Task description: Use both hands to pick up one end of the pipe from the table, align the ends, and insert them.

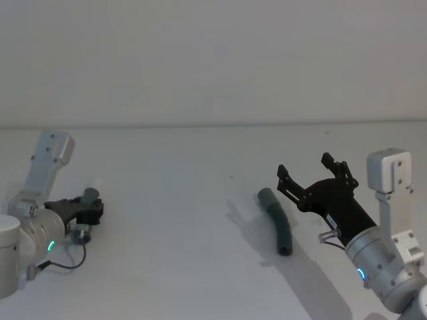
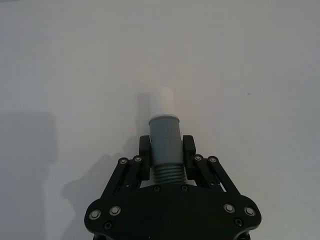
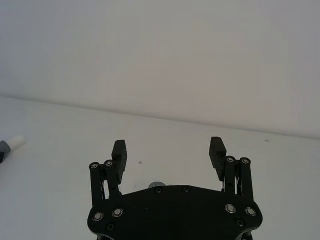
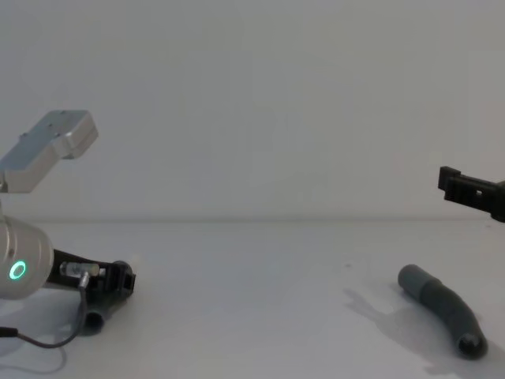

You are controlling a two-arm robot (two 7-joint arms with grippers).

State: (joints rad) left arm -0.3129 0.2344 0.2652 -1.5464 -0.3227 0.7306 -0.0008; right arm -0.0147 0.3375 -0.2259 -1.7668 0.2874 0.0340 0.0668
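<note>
My left gripper (image 2: 166, 150) is shut on one pipe piece (image 2: 164, 137), grey and ribbed, whose narrow white tip (image 2: 162, 100) sticks out past the fingers. In the head view this gripper (image 1: 90, 208) sits low over the table (image 1: 173, 267) at the far left, and the chest view shows it (image 4: 118, 280) there too. The other pipe piece (image 1: 277, 220) is a curved dark grey tube with an open round mouth, lying flat right of centre (image 4: 442, 304). My right gripper (image 1: 304, 167) hovers open just right of and above it, nothing between its fingers (image 3: 120, 152).
The white table runs back to a plain pale wall (image 1: 213, 60). A thin cable (image 1: 63, 263) loops by the left wrist. Bare table surface lies between the two arms.
</note>
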